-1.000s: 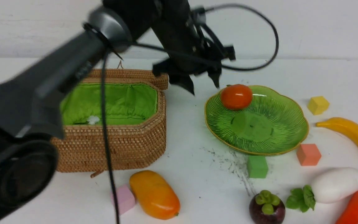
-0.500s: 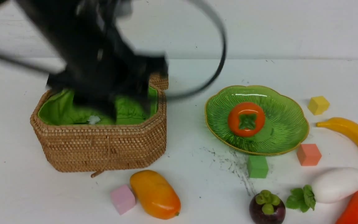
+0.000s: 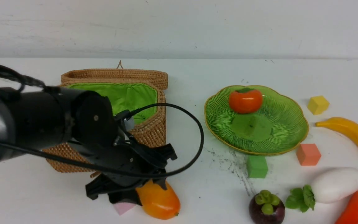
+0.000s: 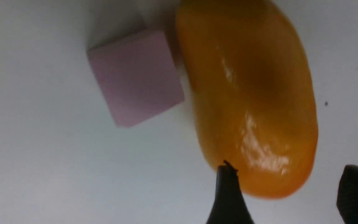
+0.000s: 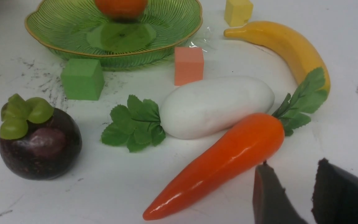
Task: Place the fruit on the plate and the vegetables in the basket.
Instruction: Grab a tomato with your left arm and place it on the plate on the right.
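Far left: the basket (image 3: 150, 132) stands on the tabletop (image 3: 197, 186), lid back, green lining showing. My left arm hides much of its front wall.

Just in front of the basket: my left pincer (image 4: 287, 199) hangs low over the near end of the mango (image 3: 159, 200). Its jaws are apart and grip nothing. In the left wrist view one fingertip (image 4: 227, 189) overlaps the fruit's rounded end; whether they touch, I cannot tell. The mango lies flat on the tabletop, with the pink cube (image 3: 122, 207) just beside it on its left.

Centre right: the plate (image 3: 280, 126) holds the persimmon (image 3: 245, 100), which sits toward the far rim. The green cube (image 3: 256, 166) is just at the near rim, and the mangosteen (image 3: 266, 207) stands nearer still, cap up.

Right: the salmon cube (image 3: 308, 154) is near the plate's edge, the yellow cube (image 3: 318, 105) farther back. The banana (image 3: 353, 137) curves along the tabletop. The radish (image 3: 337, 184) lies on its side with its leaves toward the mangosteen. The carrot (image 3: 357, 207) lies against the radish.

Far right, wrist view only: my right pincer (image 5: 294, 199) is parted and empty, poised beside the carrot's thick end.
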`<action>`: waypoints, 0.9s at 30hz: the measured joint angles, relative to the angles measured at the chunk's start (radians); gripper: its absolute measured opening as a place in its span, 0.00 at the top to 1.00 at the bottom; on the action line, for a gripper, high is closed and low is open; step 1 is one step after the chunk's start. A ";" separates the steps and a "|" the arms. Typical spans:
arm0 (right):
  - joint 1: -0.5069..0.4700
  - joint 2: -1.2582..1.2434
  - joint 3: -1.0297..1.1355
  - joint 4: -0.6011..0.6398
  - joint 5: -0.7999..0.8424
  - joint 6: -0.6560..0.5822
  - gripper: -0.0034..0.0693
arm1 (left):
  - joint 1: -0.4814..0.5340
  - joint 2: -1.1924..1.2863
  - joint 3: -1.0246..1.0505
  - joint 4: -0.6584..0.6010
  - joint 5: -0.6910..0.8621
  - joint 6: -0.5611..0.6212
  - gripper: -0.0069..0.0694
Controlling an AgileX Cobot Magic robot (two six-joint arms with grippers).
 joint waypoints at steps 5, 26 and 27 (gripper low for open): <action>0.000 0.000 0.000 0.000 0.000 0.000 0.62 | 0.000 0.069 0.000 0.010 -0.031 -0.038 0.31; 0.000 0.000 0.000 0.000 0.000 0.000 0.62 | 0.000 0.161 -0.002 0.010 -0.099 -0.045 0.14; 0.000 0.000 0.000 0.000 0.000 0.000 0.62 | 0.000 0.170 -0.002 0.010 -0.102 -0.045 0.14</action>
